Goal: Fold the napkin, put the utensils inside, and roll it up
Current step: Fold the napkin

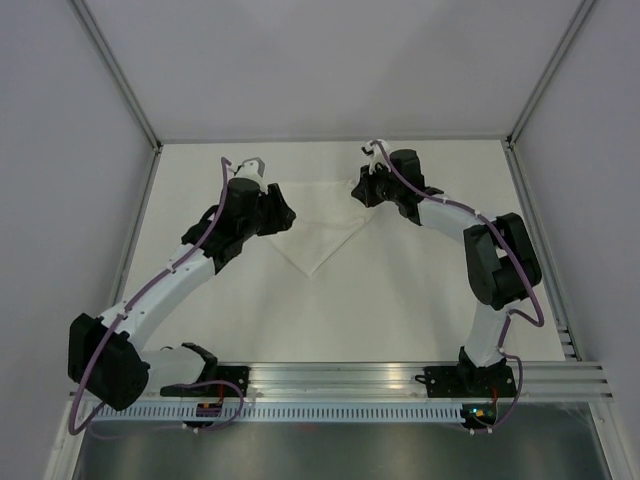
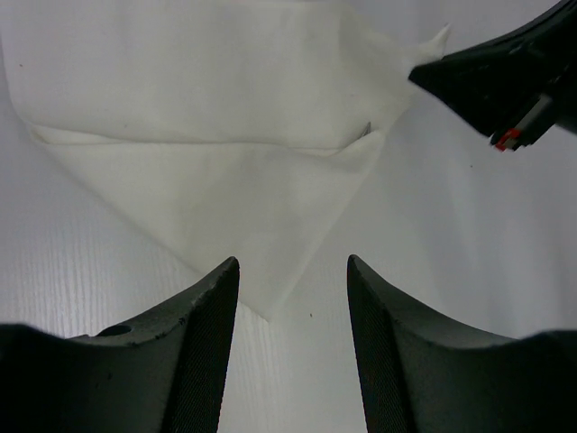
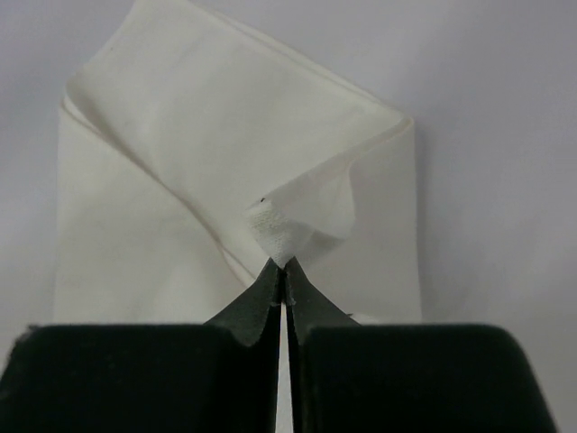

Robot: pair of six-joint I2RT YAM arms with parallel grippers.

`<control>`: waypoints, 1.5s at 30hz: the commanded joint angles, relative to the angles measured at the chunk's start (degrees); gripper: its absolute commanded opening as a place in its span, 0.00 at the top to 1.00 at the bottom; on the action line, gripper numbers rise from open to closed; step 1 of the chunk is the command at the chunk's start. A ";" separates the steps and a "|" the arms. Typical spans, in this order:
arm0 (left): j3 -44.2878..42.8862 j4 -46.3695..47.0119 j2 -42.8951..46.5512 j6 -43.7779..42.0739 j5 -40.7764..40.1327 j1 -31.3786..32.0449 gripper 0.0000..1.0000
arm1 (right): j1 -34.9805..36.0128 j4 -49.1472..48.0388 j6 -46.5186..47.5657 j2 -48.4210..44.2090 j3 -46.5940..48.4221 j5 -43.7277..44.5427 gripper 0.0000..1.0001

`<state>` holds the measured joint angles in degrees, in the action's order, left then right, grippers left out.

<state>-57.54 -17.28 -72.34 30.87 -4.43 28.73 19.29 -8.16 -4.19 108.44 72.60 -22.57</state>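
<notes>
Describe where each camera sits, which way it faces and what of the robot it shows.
Top external: above and behind the robot, looking down on the table, left arm, right arm and napkin.
Left wrist: on the left arm, facing the napkin past its open jaws.
Right wrist: on the right arm, facing its jaws shut on a napkin corner.
Shared: both wrist views show the napkin.

The right pincer [image 3: 284, 271] pinches a lifted corner of the white napkin [image 3: 207, 135], its fingers pressed together.
</notes>
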 commanded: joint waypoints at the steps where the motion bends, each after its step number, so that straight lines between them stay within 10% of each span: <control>1: 0.23 -0.30 4.30 3.32 -2.43 0.19 0.43 | 3.29 -1.59 9.09 -4.11 -2.19 -2.39 0.95; 34: 0.32 -3.73 7.47 3.67 -3.75 0.19 0.43 | 23.34 -0.27 29.85 -5.96 -12.22 3.67 0.92; 45: -0.03 -5.13 9.40 5.68 -7.43 -0.34 0.43 | 23.86 -0.45 28.01 -4.65 -12.57 -0.19 0.74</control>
<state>-56.90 -21.39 -65.01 33.30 -9.13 28.73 42.61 -6.46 24.62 103.15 60.45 -18.87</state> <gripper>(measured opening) 0.571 0.263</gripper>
